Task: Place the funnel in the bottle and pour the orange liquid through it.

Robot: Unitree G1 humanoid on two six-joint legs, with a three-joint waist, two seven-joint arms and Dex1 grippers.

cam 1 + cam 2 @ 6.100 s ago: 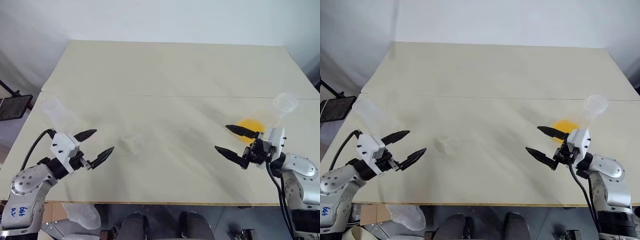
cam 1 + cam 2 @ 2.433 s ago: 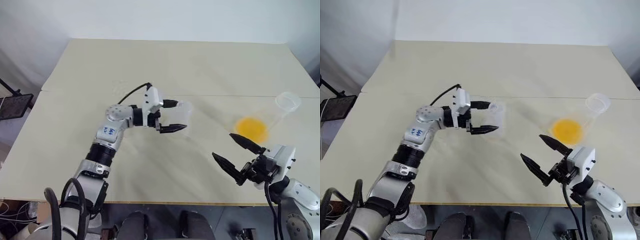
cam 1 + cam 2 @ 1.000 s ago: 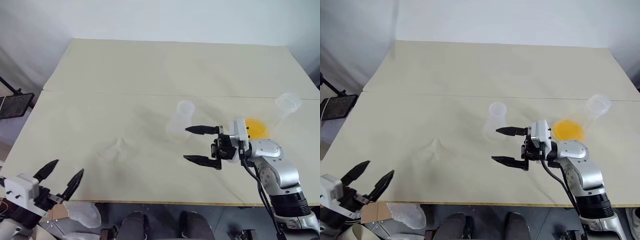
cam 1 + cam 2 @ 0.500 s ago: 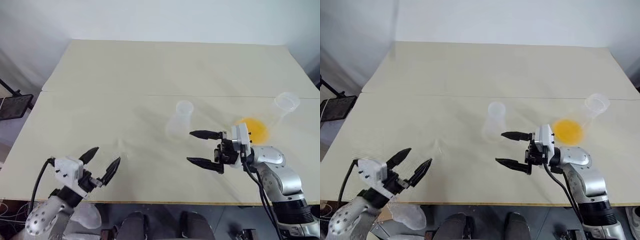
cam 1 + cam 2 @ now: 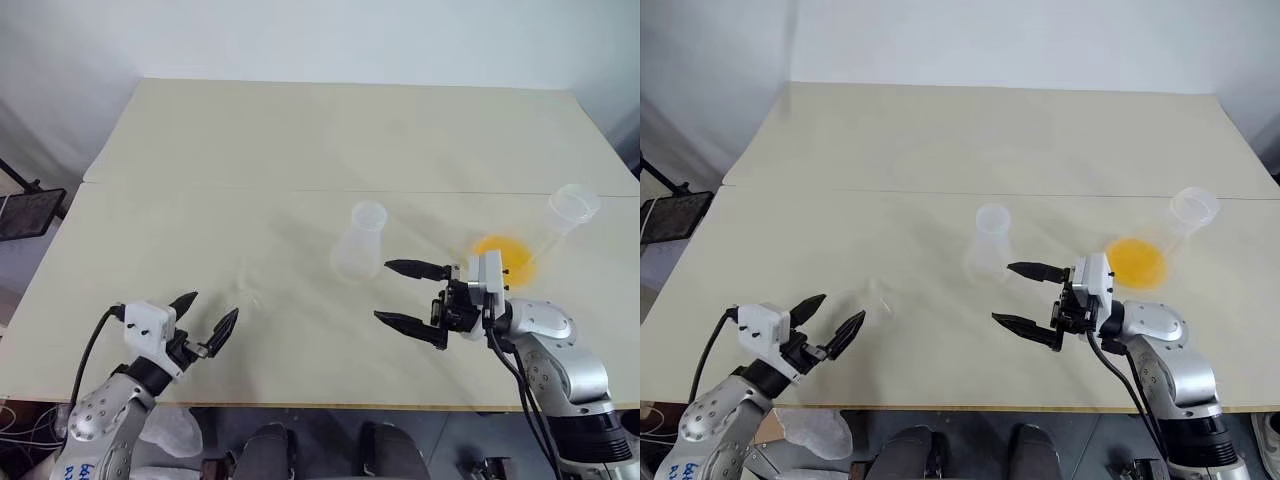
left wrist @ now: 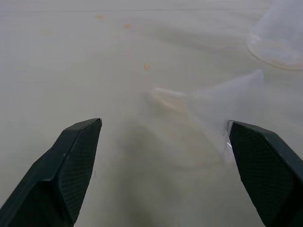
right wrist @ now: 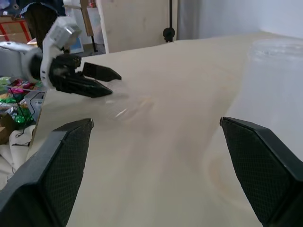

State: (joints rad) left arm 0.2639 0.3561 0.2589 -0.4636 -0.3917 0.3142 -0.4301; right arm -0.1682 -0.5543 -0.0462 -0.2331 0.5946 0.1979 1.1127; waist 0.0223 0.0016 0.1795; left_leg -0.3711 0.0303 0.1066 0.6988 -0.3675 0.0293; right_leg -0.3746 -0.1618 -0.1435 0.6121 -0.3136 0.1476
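Little of the task is looking done: the funnel [image 6: 222, 101] is lying on its side on the desk [image 5: 300, 140], seemingly just ahead of the left end effector [image 5: 203, 322], whose fingers are standing wide apart and holding nothing. The bottle [image 5: 360, 243] is standing upright mid-desk with no funnel in it. The right end effector [image 5: 410, 297] is hovering just beside it, fully spread and empty. The orange liquid [image 5: 503, 255] is sitting unpoured in the tilted second flask [image 5: 560, 215] beyond.

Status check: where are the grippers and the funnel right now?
Left gripper open, facing funnel lying on table. Right gripper open beside empty bottle. Nothing in the way.
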